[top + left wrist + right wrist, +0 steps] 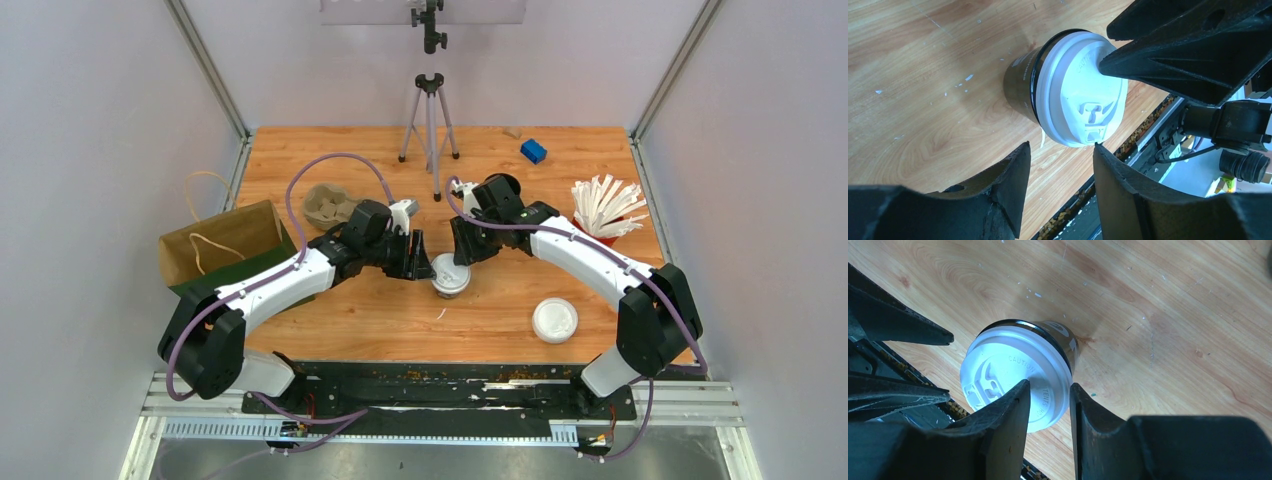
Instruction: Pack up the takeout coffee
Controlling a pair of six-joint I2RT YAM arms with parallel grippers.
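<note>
So, nearest the arm bases, a loose flat white lid (555, 320) lies on the wooden table (380, 320), near right and well apart from the action. Just beyond it, about mid-table, one takeout coffee cup (450, 278) stands upright, its long axis vertical. It has a dark, glossy, slightly tapered paper wall and a round white plastic cup lid (1083, 95) with a moulded sip slot and raised lettering. Only this one lidded cup shows; no second one is visible.

The cup sits between the two tools. The left gripper (1062, 146) is just beside it on the left, its black wedge-shaped fingers spread about halfway with bare wood in the gap, holding nothing. The right gripper (1049, 384) is on the cup's far right side and hangs over the lid's rim. Its jaws are narrow, with a slim gap, and clamp nothing that I can see. Whether a fingertip touches the lid I cannot tell.

Farther left, a brown paper bag (220, 240) with cord handles sits at the table's edge, with a moulded cardboard carrier (328, 205) just beyond it. Both lie left of the cup, so the left arm seems the nearer one to carry it. Its spread looks too narrow for a side grasp on the round wall, while the smooth lid offers poor purchase. Far right stands a tub of paper-wrapped sticks (605, 208). At the far edge are a blue block (533, 151) and a tripod (430, 120).
</note>
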